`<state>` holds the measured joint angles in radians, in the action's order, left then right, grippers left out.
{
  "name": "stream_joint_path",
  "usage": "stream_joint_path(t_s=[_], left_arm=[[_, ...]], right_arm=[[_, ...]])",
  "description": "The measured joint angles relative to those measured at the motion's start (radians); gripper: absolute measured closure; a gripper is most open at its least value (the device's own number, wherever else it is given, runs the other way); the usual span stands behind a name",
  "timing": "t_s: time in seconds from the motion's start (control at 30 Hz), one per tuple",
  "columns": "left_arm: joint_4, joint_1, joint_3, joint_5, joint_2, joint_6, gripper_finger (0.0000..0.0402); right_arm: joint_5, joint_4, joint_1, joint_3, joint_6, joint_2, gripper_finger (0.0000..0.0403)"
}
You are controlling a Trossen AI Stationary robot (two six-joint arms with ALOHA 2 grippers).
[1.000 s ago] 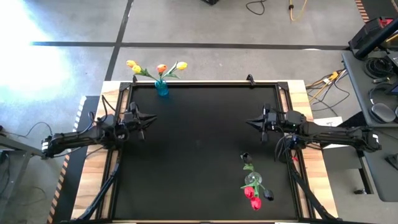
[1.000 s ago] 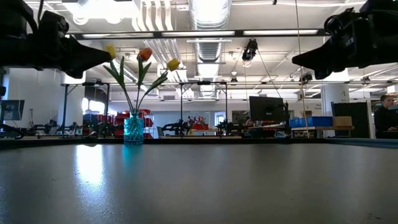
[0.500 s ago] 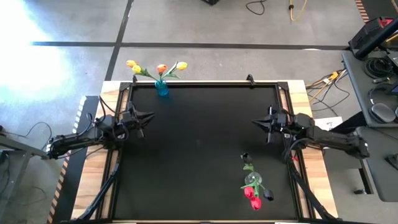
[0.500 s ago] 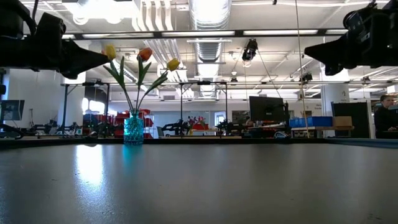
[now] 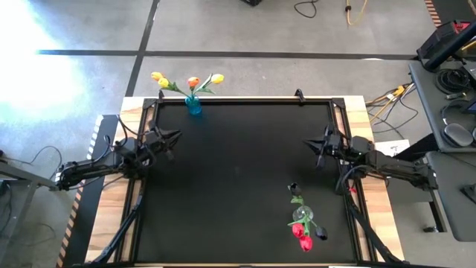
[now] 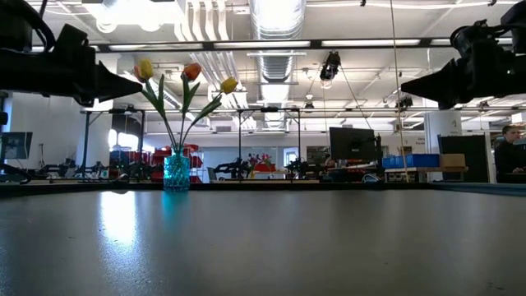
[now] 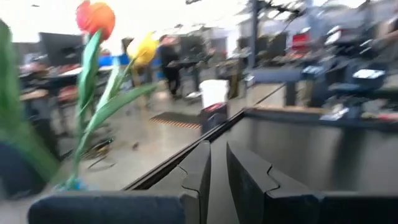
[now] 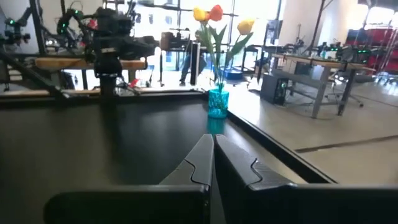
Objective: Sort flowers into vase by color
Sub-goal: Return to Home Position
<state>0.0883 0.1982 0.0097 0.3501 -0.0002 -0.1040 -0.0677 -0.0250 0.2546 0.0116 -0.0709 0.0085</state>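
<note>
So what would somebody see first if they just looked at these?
Probably the blue vase at the far left corner of the table, with yellow and orange flowers fanning out of it. Next comes the clear vase on the right side, holding red and dark flowers. The left claw and right claw hover at opposite sides, holding nothing.
</note>
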Motion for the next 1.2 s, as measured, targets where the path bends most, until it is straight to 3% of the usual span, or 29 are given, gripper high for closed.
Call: stream_joint_path(t_s=[0.3, 0.53, 1.2], left_arm=[[-0.018, 0.006, 0.0, 0.035, 0.014, -0.018, 0.0364], [-0.017, 0.007, 0.0, 0.126, 0.081, 0.058, 0.0364], [-0.017, 0.006, 0.001, 0.119, 0.219, 0.114, 0.0364]], right_arm=[[-0.019, 0.0, 0.0, 0.0, -0.031, 0.041, 0.0394], [-0.162, -0.021, 0.0, 0.0, 0.026, 0.088, 0.0394], [-0.161, -0.019, 0.0, 0.0, 0.026, 0.108, 0.0394]])
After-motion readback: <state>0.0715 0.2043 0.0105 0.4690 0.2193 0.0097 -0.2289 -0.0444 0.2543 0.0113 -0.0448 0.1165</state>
